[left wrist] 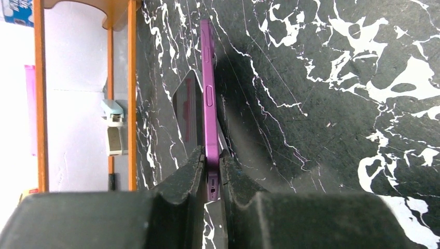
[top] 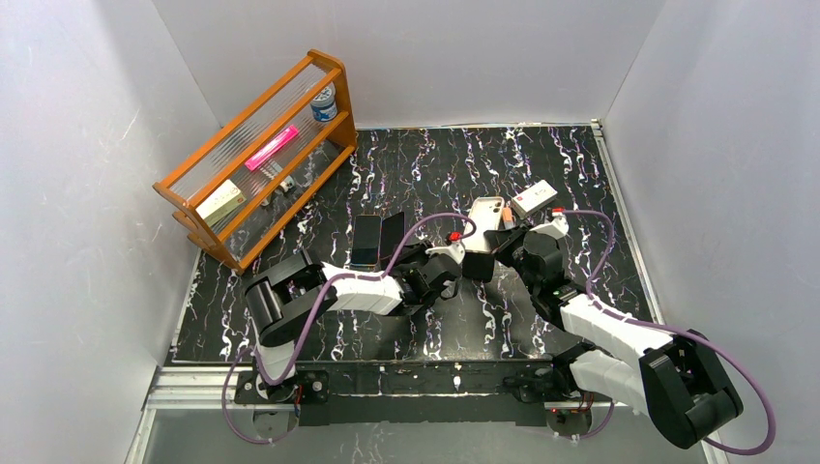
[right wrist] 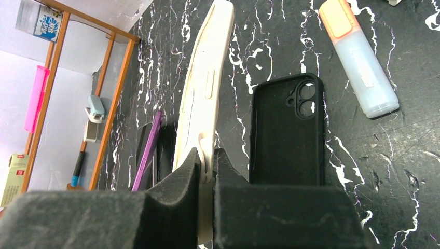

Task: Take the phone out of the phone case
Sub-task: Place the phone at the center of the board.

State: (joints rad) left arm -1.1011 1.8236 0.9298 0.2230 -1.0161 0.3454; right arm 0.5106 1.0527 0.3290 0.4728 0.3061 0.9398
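My left gripper (top: 401, 259) (left wrist: 211, 171) is shut on the bottom end of a purple phone (left wrist: 209, 93), holding it roughly flat over the table; in the top view the phone (top: 392, 236) shows as a dark slab. My right gripper (top: 495, 242) (right wrist: 206, 166) is shut on a cream phone case (right wrist: 205, 88) (top: 486, 215), held roughly flat; it looks thin and slightly bent. The two are apart. The purple phone also shows in the right wrist view (right wrist: 148, 150), left of the case.
A dark-screened phone (top: 366, 240) (left wrist: 186, 114) lies flat beside the purple phone. An empty black case (right wrist: 288, 135) (top: 479, 266) lies under the right gripper. An orange-capped highlighter (right wrist: 358, 57) and a white box (top: 535, 198) lie beyond. A wooden shelf (top: 261, 155) stands at back left.
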